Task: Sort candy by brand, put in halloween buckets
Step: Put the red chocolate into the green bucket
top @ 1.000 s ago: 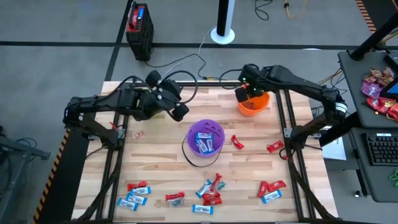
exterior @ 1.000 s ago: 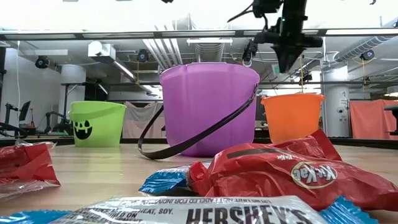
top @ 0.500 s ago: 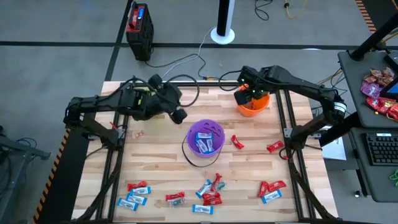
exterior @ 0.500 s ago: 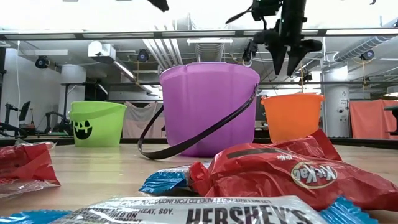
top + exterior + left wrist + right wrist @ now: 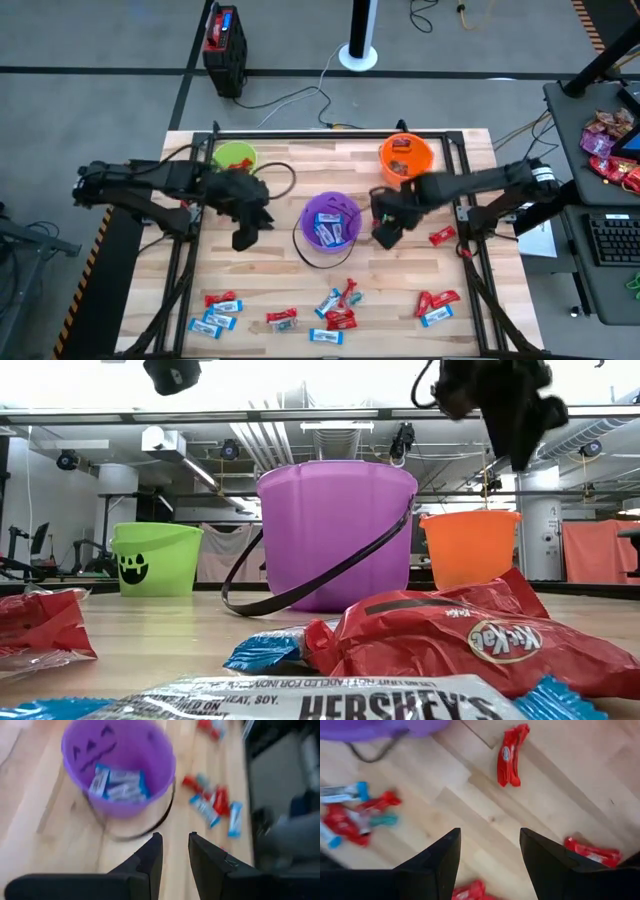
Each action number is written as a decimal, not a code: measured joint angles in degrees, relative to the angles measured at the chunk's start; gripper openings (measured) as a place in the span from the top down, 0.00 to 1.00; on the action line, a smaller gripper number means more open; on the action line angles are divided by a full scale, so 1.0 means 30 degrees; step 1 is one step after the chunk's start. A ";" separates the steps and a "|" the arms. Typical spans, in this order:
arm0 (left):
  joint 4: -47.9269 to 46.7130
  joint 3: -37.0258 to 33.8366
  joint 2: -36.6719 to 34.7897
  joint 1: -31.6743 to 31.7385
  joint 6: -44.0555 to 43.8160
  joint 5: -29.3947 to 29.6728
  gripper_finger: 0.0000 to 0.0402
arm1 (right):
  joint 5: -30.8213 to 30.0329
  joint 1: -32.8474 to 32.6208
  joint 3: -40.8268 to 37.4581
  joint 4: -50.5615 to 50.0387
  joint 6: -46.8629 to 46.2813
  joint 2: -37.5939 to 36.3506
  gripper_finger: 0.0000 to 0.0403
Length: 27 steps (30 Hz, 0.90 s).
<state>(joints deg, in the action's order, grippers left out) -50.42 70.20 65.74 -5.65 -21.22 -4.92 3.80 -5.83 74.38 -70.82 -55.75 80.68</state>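
The purple bucket (image 5: pixel 330 222) stands mid-table with light blue and white candy (image 5: pixel 117 785) inside. The green bucket (image 5: pixel 235 158) stands at the far left and the orange bucket (image 5: pixel 405 155) at the far right, with red pieces in it. My left gripper (image 5: pixel 243 235) hovers left of the purple bucket, its fingers (image 5: pixel 152 857) a little apart with nothing between them. My right gripper (image 5: pixel 490 865) hangs open to the right of the purple bucket, above bare wood near a red candy (image 5: pixel 509 755). Several red and blue candies (image 5: pixel 335 305) lie along the near edge.
Another red candy (image 5: pixel 441 236) lies right of my right gripper. Candy clusters lie at the near left (image 5: pixel 215 312) and near right (image 5: pixel 435 305). A black and red box (image 5: pixel 224 38) stands on the floor beyond the far edge. Bare wood (image 5: pixel 270 275) shows between the buckets and the candy.
My right gripper has opened above the orange bucket, then gone toward the near edge to a spot right of the purple bucket. My left gripper has gone from near the green bucket toward the near edge, left of the purple bucket.
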 joint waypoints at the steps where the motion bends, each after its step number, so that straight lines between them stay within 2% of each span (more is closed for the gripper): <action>1: 0.1062 -0.0714 -0.0603 -0.0023 -0.0434 0.0245 0.81 | -0.0463 -0.0373 -0.0654 0.0679 -0.0141 0.0005 0.51; 6: 0.4862 -0.2742 -0.2793 0.0007 -0.1196 0.1326 0.81 | -0.2480 -0.0779 -0.4298 0.5479 0.0146 0.0022 0.51; 9: 0.5375 -0.2880 -0.3428 0.0006 -0.1291 0.1876 0.81 | -0.3287 -0.0419 -0.6398 0.7476 0.0223 0.0029 0.51; 15: 0.5475 -0.2131 -0.3770 0.0007 -0.1067 0.3191 0.81 | -0.3248 0.0079 -0.9476 1.2064 0.0074 0.0029 0.51; 22: 0.5595 -0.0778 -0.3322 0.0002 0.0516 0.4672 0.81 | -0.3220 0.0082 -1.1505 1.4517 -0.0574 0.0029 0.53; 27: 0.5641 -0.0082 -0.2911 0.0007 0.1538 0.5968 0.81 | -0.3366 0.0082 -1.2222 1.5309 -0.0574 0.0000 0.65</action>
<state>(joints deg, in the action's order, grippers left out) -33.50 69.95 57.01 -5.63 -16.60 12.98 -6.30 -5.58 37.71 -24.90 -57.47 80.68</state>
